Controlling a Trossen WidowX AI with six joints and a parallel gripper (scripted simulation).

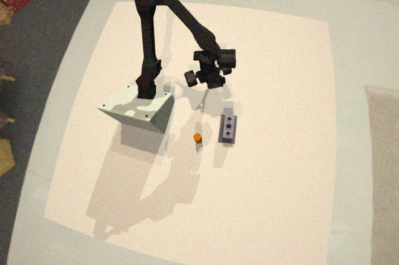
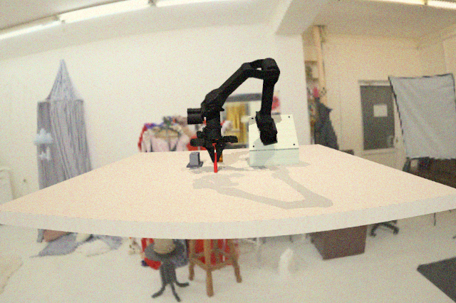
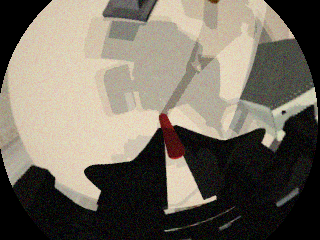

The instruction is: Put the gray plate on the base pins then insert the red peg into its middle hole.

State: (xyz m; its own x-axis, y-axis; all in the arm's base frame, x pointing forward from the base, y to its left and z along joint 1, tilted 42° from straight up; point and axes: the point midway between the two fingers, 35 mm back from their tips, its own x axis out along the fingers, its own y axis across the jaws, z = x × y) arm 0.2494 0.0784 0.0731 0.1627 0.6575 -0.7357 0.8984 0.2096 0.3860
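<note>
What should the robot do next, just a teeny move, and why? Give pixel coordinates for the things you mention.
I'd lift the peg (image 2: 215, 165) (image 3: 172, 142) straight up a little. The gripper (image 1: 208, 86) (image 2: 215, 160) (image 3: 167, 130) looks shut on it, with a finger on each side. It stands on the table (image 1: 274, 159) (image 2: 147, 196) (image 3: 55, 90), away from the plate (image 1: 224, 130) (image 2: 194, 152), whose middle hole (image 1: 229, 126) looks open.

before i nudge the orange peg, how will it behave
The orange peg looks stiff, being a plain solid cylinder. Standing upright on a small base, it would probably tip under a high push. Its round side suggests it may then roll.
</note>
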